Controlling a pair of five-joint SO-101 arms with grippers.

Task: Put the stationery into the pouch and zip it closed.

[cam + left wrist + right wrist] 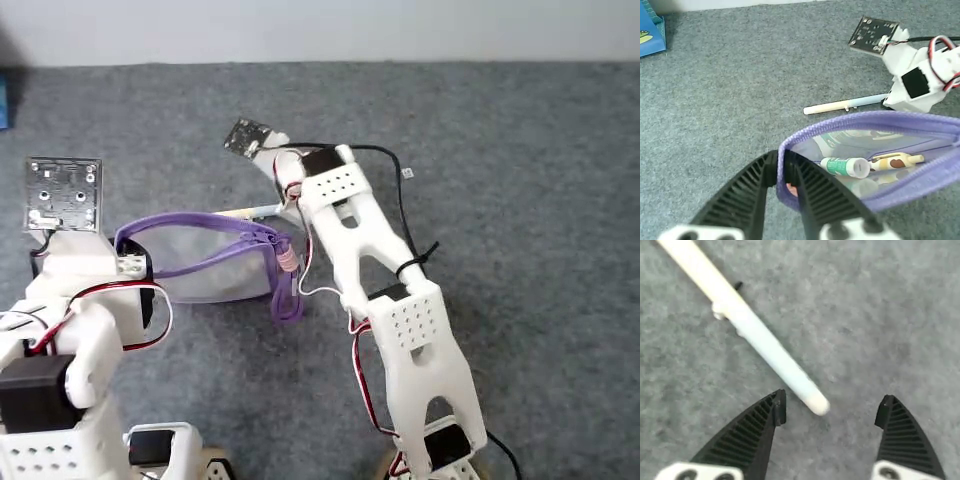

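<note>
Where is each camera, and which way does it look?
High view: fixed overhead, looking down at the grey tabletop and both arms.
Left wrist view: on that arm, looking past its left claw, shut on the clear purple-zipped pouch.
Right wrist view: on that arm, looking down between its open right claw.
Shared: all three show the pale slim pen.

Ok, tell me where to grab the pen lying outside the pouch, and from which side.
Take the pen across its plain barrel, just in from the rounded end, coming straight down from above. It lies flat on the mat, slim and round, and the open right gripper straddles that end. Probably stay clear of the small clip bump further along.
</note>
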